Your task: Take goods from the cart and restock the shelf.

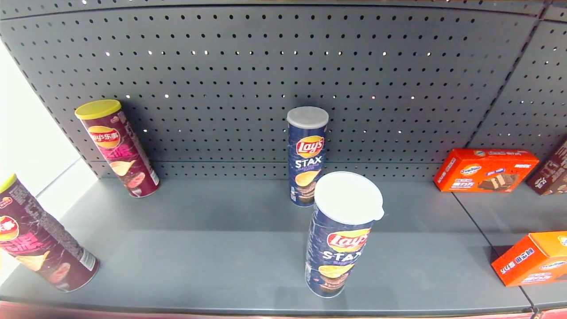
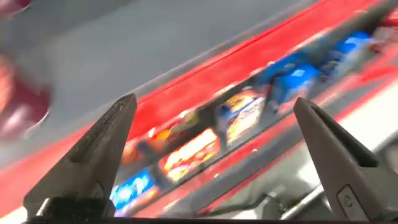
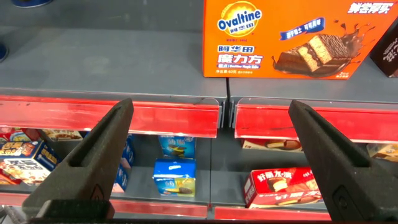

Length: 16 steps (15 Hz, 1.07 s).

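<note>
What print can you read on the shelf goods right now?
"Lay's STAX": front blue can.
"Lay's STAX": rear blue can.
"Lay's 乐事": rear maroon can.
"Ovaltine", "阿华田", "魔力方": orange box.
Small print on cans and lower-shelf packs: too small or blurred.
</note>
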Available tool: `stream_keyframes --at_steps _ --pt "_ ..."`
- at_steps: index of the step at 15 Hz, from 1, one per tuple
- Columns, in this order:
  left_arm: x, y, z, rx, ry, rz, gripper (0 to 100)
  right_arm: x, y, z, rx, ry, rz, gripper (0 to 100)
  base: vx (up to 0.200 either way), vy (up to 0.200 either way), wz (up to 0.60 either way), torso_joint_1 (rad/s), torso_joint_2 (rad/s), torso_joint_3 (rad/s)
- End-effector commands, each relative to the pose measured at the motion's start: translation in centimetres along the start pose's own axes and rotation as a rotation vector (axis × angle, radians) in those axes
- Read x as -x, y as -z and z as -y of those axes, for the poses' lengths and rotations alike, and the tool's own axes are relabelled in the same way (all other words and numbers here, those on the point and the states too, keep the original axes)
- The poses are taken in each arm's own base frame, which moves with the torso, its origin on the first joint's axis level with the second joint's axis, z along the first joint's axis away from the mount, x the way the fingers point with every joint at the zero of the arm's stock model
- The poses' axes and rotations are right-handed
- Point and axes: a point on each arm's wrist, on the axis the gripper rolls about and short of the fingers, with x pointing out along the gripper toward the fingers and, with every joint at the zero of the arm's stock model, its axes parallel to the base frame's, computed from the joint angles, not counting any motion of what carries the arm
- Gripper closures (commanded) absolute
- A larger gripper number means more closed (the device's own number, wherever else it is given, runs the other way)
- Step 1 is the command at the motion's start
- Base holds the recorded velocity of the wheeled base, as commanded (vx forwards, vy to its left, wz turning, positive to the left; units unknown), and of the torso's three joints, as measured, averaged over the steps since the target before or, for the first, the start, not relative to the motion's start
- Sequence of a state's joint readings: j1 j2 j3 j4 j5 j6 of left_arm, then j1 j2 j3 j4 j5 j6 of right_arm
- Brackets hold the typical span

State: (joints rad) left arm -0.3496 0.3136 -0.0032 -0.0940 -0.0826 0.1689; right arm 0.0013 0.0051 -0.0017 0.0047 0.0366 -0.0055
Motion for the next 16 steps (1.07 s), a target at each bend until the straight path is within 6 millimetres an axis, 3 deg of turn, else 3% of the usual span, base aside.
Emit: stream_keyframes --at_steps 1,3,11,15,16 --pt "1.2 0.6 0.5 0.027 -0.206 0.094 0 0.0 0.0 0.0 0.001 0.0 0.0 0 0.0 0.0 0.0 0.0 0.0 0.0" --pt "2.2 1.0 1.2 0.074 -0.348 0.236 0 0.0 0.0 0.0 0.001 0.0 0.0 0 0.0 0.0 0.0 0.0 0.0 0.0" --pt "2.2 1.0 1.2 0.072 -0.345 0.231 0 0.0 0.0 0.0 0.001 0.0 0.0 0 0.0 0.0 0.0 0.0 0.0 0.0" --pt "2.2 1.1 1.1 0.155 -0.376 0.235 0 0.0 0.0 0.0 0.001 0.0 0.0 0 0.0 0.0 0.0 0.0 0.0 0.0" --pt "2.2 1.7 0.8 0.2 -0.57 0.166 0 0.0 0.0 0.0 0.001 0.0 0.0 0 0.0 0.0 0.0 0.0 0.0 0.0"
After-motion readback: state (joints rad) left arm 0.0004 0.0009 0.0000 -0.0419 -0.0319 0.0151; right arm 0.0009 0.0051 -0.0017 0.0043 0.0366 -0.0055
